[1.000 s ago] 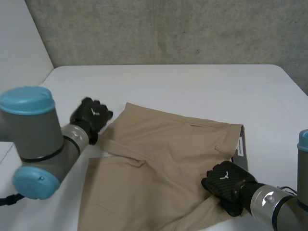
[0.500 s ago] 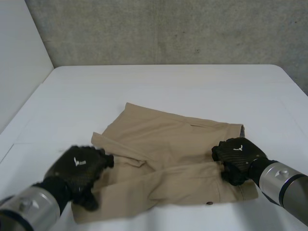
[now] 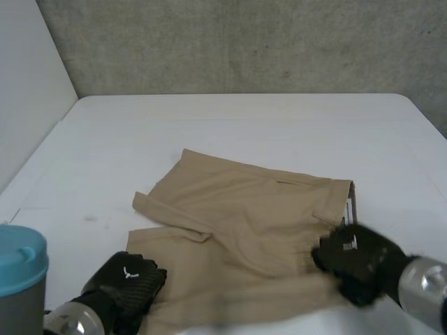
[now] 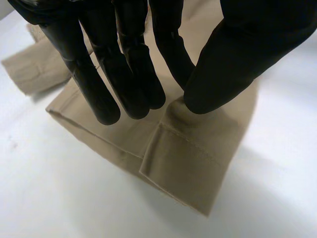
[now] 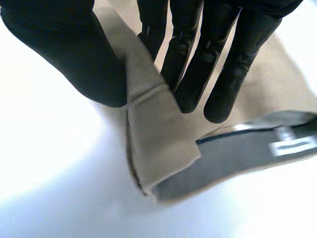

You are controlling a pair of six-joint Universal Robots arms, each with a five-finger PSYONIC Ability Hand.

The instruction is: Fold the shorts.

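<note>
Tan shorts (image 3: 244,209) lie flattened on the white table (image 3: 244,125), with a leg cuff turned over at the left. My left hand (image 3: 129,279) is at the near left corner. In its wrist view, the left hand (image 4: 124,64) pinches the leg hem (image 4: 188,158) between thumb and straight fingers. My right hand (image 3: 356,258) is at the near right by the waistband. There the right hand (image 5: 208,49) has thumb and fingers nipping a raised fold of tan cloth (image 5: 158,144). Grey lining (image 5: 233,158) and a white label (image 5: 292,145) show beneath.
A concrete wall (image 3: 244,42) stands behind the table's far edge, and a white wall panel (image 3: 28,84) closes the left side. My left arm's blue cap (image 3: 21,258) sits at the near left. Bare table lies beyond and to both sides of the shorts.
My left hand came from the far left edge of the shorts to the near left corner and closed on the hem. My right hand, still gripping, shifted away and then back toward me.
</note>
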